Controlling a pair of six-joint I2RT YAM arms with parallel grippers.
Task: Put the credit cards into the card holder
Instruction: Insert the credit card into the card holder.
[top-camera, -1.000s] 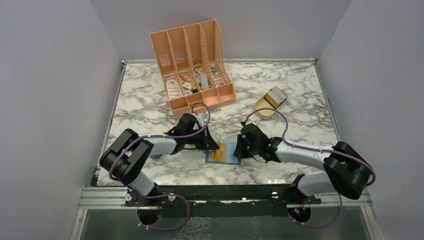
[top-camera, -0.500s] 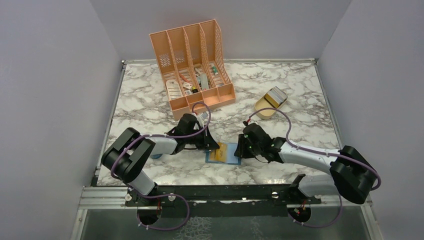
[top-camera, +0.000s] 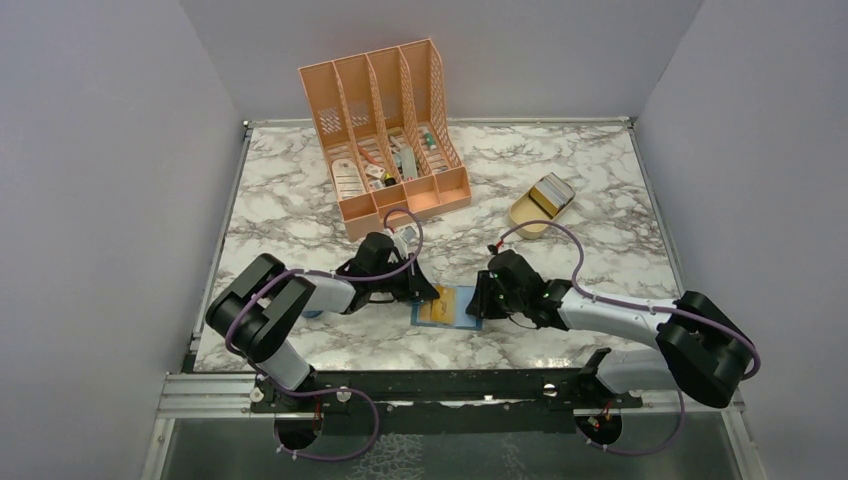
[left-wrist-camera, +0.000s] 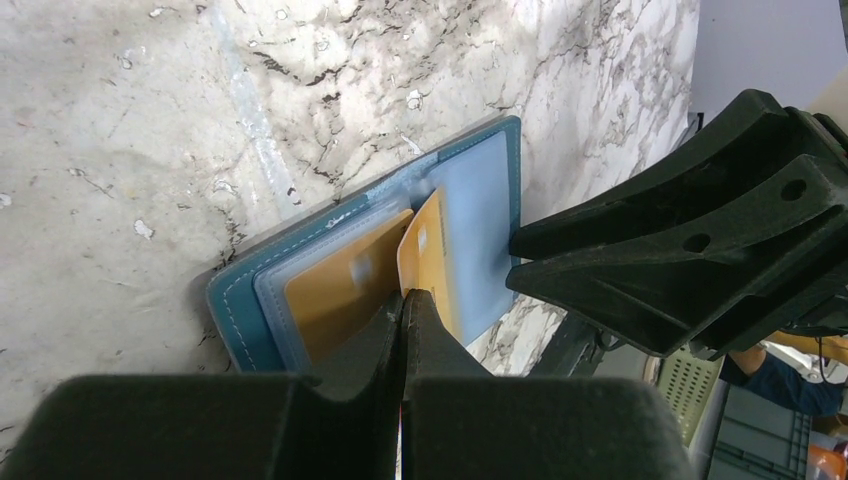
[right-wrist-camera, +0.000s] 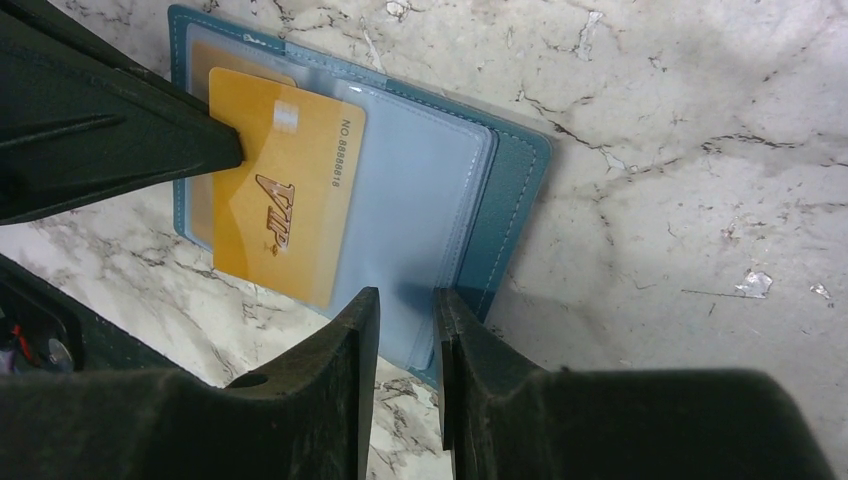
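The teal card holder (top-camera: 465, 318) lies open on the marble between the two arms, pale blue sleeves up (right-wrist-camera: 420, 200). One gold credit card (left-wrist-camera: 335, 290) sits inside a sleeve. A second gold credit card (right-wrist-camera: 280, 200), marked VIP, slants over the holder's left half. My left gripper (left-wrist-camera: 403, 297) is shut on that card's edge, and the card (left-wrist-camera: 432, 250) rises edge-on from the fingertips. My right gripper (right-wrist-camera: 405, 300) is open by a narrow gap, just above the sleeve's near corner and holding nothing. From above, the left gripper (top-camera: 432, 295) and right gripper (top-camera: 478, 305) flank the holder.
A large peach desk organizer (top-camera: 385, 130) full of small items stands at the back. A tan oval tray (top-camera: 540, 205) sits at the back right. A small bluish thing (top-camera: 312, 313) peeks out under the left arm. Grey walls close in three sides.
The right gripper's jaws have spread apart and it has edged slightly right. The left gripper stays shut on the card, barely moved.
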